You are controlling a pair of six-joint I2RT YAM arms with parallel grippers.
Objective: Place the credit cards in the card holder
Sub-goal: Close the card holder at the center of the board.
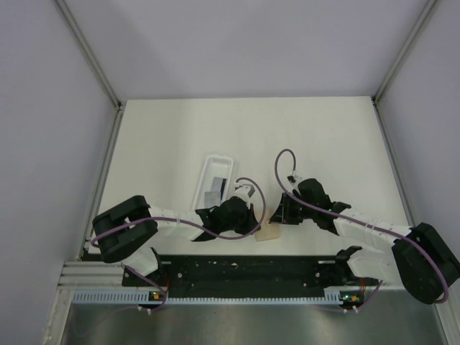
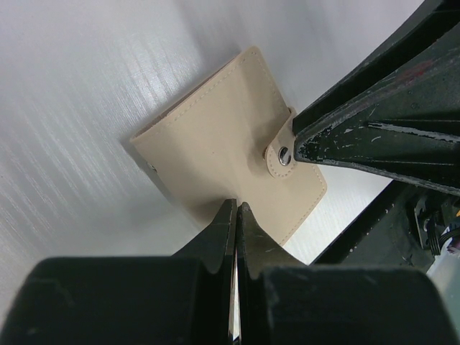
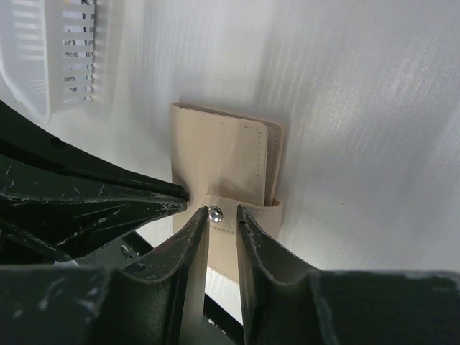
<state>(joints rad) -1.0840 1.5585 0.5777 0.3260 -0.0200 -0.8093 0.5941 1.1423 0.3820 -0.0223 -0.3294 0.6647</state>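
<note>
Looking down from the top, we see the card holder (image 1: 270,233) lying on the white table (image 1: 302,129) near the front edge, right between the left gripper (image 1: 253,224) and the right gripper (image 1: 279,215). The credit cards (image 1: 215,190) lie in a long white tray (image 1: 210,164) just behind the left gripper. From the left wrist, we see the left gripper (image 2: 236,210) with its fingers pressed tight together. Their tips sit at the near edge of the tan card holder (image 2: 208,136), which is folded shut. The right gripper (image 2: 298,135) pokes in at the tab (image 2: 273,167) by the little snap (image 2: 284,156). From the right wrist, the right gripper (image 3: 221,214) has its fingers a little way apart, with the tab (image 3: 251,215) between them. We cannot tell if they squeeze it or only sit over it. The left gripper (image 3: 176,195) comes in from the left.
</note>
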